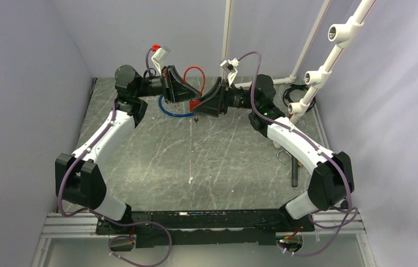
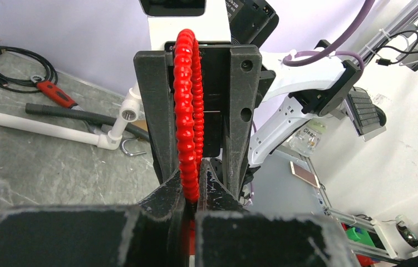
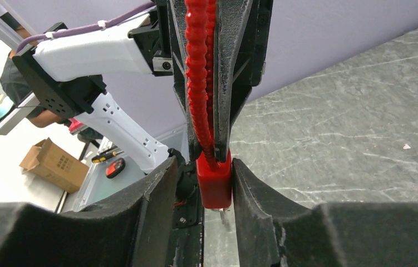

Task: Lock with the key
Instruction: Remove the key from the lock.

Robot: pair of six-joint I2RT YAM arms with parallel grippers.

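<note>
My left end effector [image 2: 194, 192] pinches the red cable loop [image 2: 187, 111], my right end effector [image 3: 203, 169] stands half-spread astride the red padlock [image 3: 214, 183], and I fear its fingers clamp the body and miss the key [image 3: 224, 216] poking out underneath.

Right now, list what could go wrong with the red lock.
1. The right claw flanks the red lock body unevenly, with a gap on one side; closing could twist it against the left claw, shut on the red ribbed cable.
2. The small metal piece under it, possibly the key, could get knocked out.
</note>
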